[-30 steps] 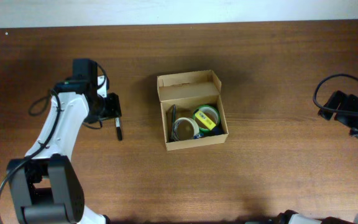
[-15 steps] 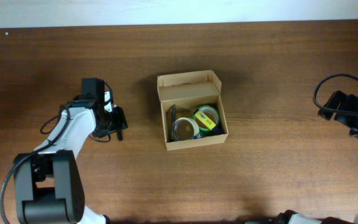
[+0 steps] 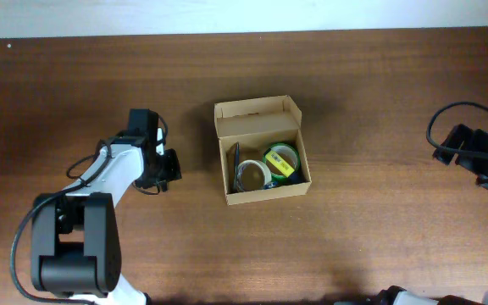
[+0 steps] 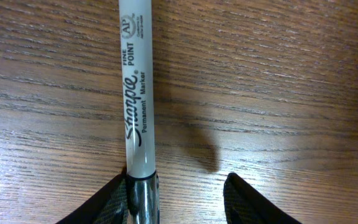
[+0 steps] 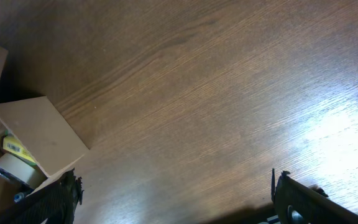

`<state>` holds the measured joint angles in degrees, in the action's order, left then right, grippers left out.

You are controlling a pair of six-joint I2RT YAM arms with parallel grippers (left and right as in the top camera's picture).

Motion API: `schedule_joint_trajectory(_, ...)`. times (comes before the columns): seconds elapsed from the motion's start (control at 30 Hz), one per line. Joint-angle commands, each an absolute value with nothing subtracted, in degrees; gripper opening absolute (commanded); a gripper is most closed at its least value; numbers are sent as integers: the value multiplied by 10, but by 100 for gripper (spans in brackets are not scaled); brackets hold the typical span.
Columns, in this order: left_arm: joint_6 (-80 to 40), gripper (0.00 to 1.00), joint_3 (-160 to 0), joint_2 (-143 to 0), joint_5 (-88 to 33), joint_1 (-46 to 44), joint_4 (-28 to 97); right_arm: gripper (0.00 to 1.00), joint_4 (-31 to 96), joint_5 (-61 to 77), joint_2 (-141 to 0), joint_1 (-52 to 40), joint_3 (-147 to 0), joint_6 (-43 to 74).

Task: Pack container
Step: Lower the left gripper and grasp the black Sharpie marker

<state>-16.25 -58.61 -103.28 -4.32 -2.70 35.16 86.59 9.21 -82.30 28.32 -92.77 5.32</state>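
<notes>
The container (image 3: 257, 110), a tan cardboard box with its flap lid open, stands mid-table. Inside lie a clear tape roll (image 3: 251, 175), a green-and-yellow roll (image 3: 282, 158) and a dark pen (image 3: 236, 159). A grey Sharpie marker (image 4: 135, 93) lies on the wood left of the box. My left gripper (image 4: 178, 186) (image 3: 166, 168) straddles its dark end. The left finger (image 4: 114, 196) touches the marker, while the right finger (image 4: 244, 199) stands apart from it. My right gripper (image 5: 176, 186) is wide open over bare wood at the table's right edge, far from the box (image 5: 36, 130).
The table's pale far edge (image 3: 244, 17) runs along the top of the overhead view. The right arm's cable (image 3: 447, 119) loops at the right edge. Bare wood lies between the marker and the box.
My left gripper has moved right and slightly nearer, over the marker, now covering it from above. Its jaws have narrowed a little. The right arm has not moved.
</notes>
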Motion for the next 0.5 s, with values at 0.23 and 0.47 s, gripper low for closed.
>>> schedule_joint_trajectory(0.23, -149, 48, -579, -1082, 20, -34, 349, 99, 867, 101, -815, 285, -927, 46)
schedule_joint_trajectory(0.47, -154, 48, -579, -1083, 56, -33, 349, 99, 869, 101, -815, 285, -927, 44)
